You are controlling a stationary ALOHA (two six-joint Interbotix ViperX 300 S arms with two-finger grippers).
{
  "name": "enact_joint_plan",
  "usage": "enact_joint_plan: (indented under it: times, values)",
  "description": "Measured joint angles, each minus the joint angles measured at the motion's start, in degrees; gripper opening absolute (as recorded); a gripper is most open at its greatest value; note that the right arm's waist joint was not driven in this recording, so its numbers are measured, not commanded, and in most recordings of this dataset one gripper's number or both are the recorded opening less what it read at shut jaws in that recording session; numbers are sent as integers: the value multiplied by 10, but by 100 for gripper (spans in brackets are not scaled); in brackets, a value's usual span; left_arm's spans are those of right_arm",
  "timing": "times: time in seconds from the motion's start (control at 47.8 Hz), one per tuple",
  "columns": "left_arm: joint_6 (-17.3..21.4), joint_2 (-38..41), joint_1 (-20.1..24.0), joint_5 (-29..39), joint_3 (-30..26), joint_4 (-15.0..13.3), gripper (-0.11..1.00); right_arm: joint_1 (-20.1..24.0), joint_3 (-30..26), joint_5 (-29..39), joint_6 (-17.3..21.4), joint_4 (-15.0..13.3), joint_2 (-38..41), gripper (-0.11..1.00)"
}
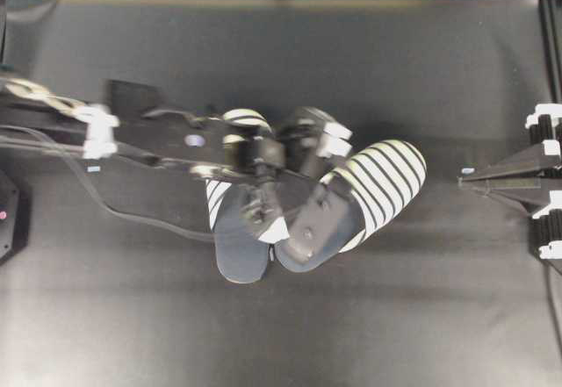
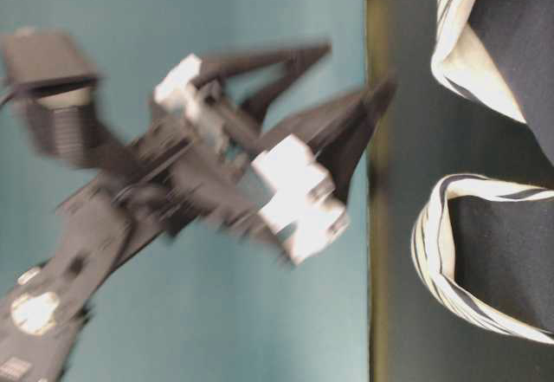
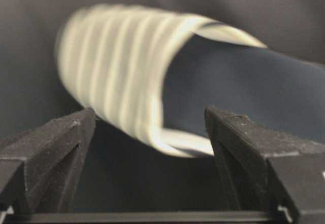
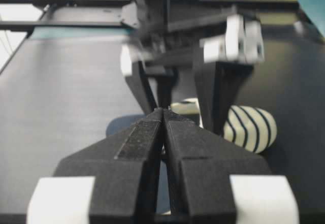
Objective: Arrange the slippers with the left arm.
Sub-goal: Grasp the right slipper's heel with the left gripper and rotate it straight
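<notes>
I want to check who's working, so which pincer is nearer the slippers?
Left. The left pincer, jaws open, hangs right over the slippers mid-table. The right pincer, shut, sits off at the right edge, apart from them.

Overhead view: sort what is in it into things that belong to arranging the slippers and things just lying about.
Job:
- right slipper, toe cover toward the right
- left slipper, partly under the left arm
- left gripper, open above the slippers

Lying about:
- right gripper, shut, parked at the right edge
- black mat
</notes>
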Motion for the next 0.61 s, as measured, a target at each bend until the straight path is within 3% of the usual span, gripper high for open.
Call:
enact_joint_plan:
  times: [0.209, 0.418, 0.523, 0.606]
  values:
    - [57, 75, -1, -29, -43, 0, 84, 0, 1, 0, 0, 0, -1, -1]
    - [66, 127, 0, -29, -68, 0, 81, 0, 2, 0, 0, -1, -4, -1]
    - [64, 131, 0, -29, -73, 0, 70, 0, 4, 0, 0, 0, -4, -1]
    - [64, 131, 1, -29, -74, 0, 52, 0, 4, 0, 0, 0, -4, -1]
